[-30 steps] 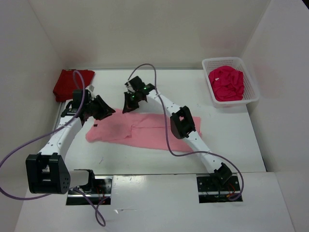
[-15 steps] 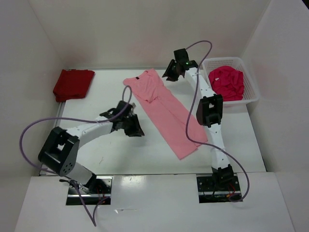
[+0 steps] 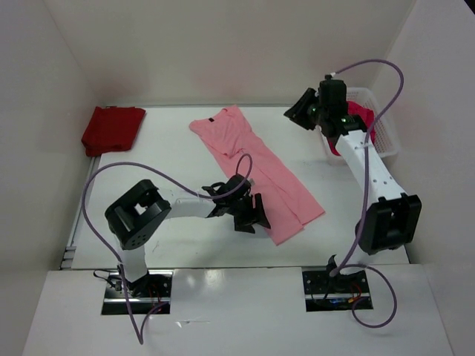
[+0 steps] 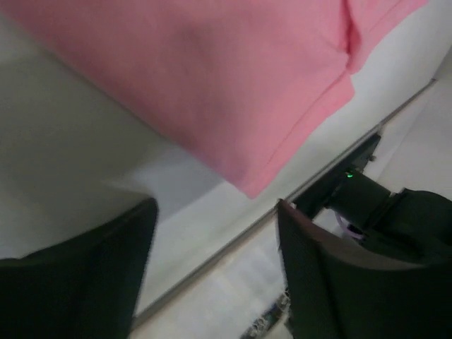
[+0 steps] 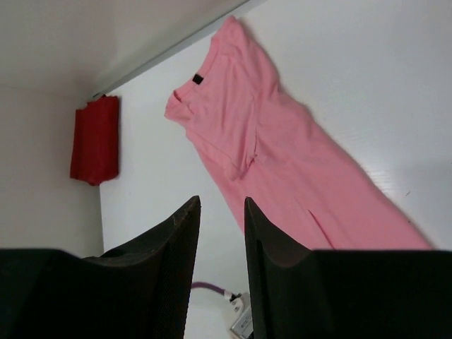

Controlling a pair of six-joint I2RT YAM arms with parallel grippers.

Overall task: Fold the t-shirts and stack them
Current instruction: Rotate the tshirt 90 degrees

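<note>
Light pink shirt (image 3: 252,163) lies flat on the surface (image 3: 171,148) as a long narrow strip on the diagonal, with the collar at the far end and the hem at the near right. The right wrist view shows a sleeve flap folded in over the body. Left gripper (image 3: 252,216) sits low, just beside the strip's near-left edge at the hem end. Its fingers (image 4: 78,275) are spread wide with nothing between them, and the left wrist view shows the hem corner lying past the fingertips with bare surface in between. Right gripper (image 3: 299,119) is raised at the far right, right next to the basket (image 3: 389,144). Its fingers stand a small gap apart and hold nothing; its wrist camera looks back down over the pink shirt and the far-left corner. Dark red shirt (image 3: 111,128) is a folded block in that far-left corner, well apart from the pink one. Magenta shirt (image 3: 362,113) is bunched inside the basket, mostly hidden behind the right arm. Purple cables loop off both arms.
</note>
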